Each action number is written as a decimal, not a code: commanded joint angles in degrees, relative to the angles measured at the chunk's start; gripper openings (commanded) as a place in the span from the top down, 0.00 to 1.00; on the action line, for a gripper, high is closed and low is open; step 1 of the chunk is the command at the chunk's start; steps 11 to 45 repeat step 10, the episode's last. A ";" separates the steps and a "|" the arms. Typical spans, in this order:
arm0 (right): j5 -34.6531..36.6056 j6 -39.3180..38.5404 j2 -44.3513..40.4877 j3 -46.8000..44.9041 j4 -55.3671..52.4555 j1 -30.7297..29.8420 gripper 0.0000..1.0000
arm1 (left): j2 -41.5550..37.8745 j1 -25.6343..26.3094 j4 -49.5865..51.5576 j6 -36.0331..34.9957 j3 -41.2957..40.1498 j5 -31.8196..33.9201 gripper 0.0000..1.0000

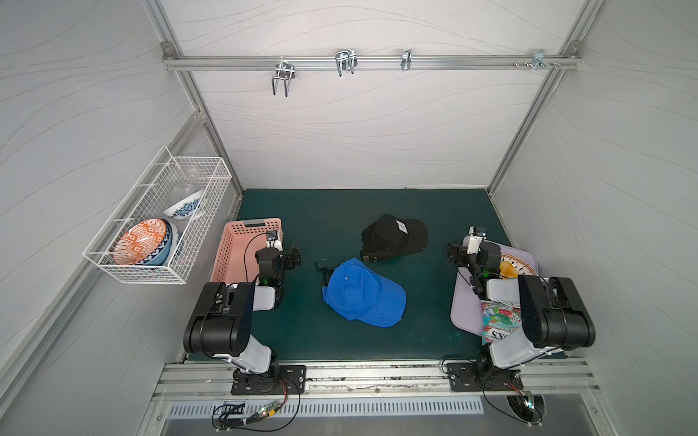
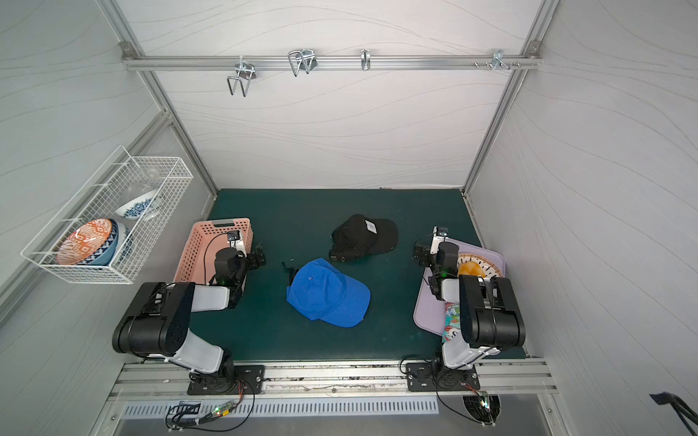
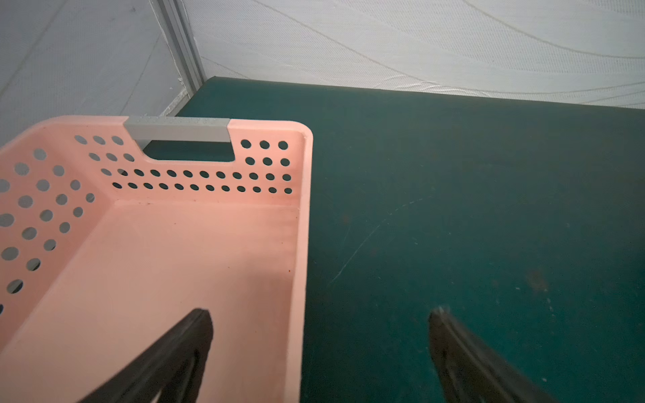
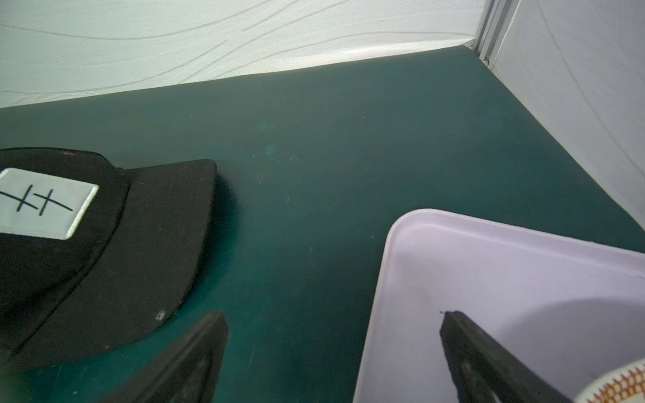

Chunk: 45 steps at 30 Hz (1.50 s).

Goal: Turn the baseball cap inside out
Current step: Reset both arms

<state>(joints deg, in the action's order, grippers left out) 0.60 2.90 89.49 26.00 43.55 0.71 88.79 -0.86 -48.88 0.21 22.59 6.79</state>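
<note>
Blue baseball cap (image 1: pixel 362 292) lies untouched; left end effector (image 3: pixel 320 310) and right end effector (image 4: pixel 335 314) gape wide, empty.

— What else is on my feed besides the job?

— On the green mat (image 1: pixel 321 211) I see a pink perforated basket (image 1: pixel 226 253) at the left edge and a lilac tray (image 1: pixel 462 305) at the right.

— And on the tray?

— A patterned plate (image 1: pixel 527 266), with a colourful packet (image 1: pixel 500 321) at the near end. On the left wall, my view shows a white wire basket (image 1: pixel 139 273) holding an orange patterned bowl (image 1: pixel 140 241) and a blue-and-white bowl (image 1: pixel 185 207). Metal hooks (image 1: pixel 345 62) hang on the back rail (image 1: pixel 453 60).
</note>
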 commanded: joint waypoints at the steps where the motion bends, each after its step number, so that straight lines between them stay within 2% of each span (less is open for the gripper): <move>1: 0.01 -0.95 -0.04 0.49 -1.14 -0.42 0.01 | 0.02 -0.28 0.69 0.44 1.32 -0.81 0.00; 45: 0.01 -1.02 -0.32 0.12 -0.67 -0.49 0.01 | 0.08 -0.24 0.52 0.23 1.30 -1.20 0.00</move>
